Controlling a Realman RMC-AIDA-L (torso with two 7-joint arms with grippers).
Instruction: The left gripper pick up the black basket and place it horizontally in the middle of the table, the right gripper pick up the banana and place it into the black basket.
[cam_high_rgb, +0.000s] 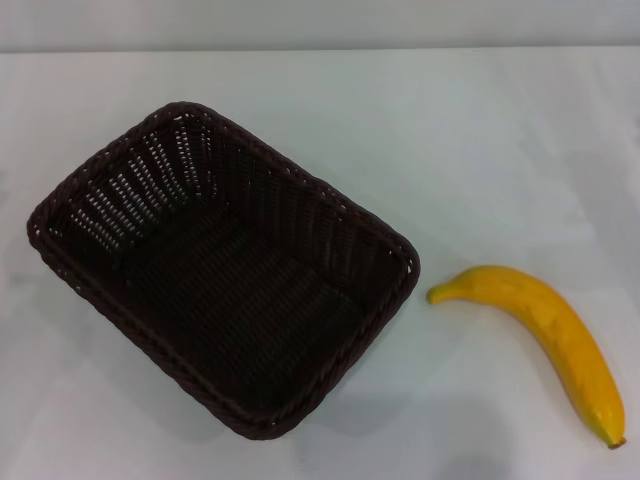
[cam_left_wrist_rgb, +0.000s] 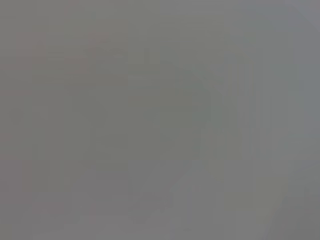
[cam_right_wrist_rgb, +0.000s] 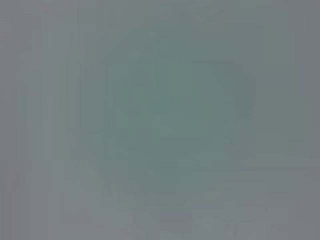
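Black basket (cam_high_rgb: 225, 270) sits diagonally on the counter (cam_high_rgb: 480, 150), left of centre, empty. Banana (cam_high_rgb: 550, 335) lies just to its right, apart from it. Neither gripper is in view; state cannot be told.

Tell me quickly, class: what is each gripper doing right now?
Left gripper: not in view; holding nothing seen.
Right gripper: not in view either.
The basket and banana lie untouched on the table.

white table (cam_high_rgb: 480, 140), black basket (cam_high_rgb: 110, 200), banana (cam_high_rgb: 560, 335) apart
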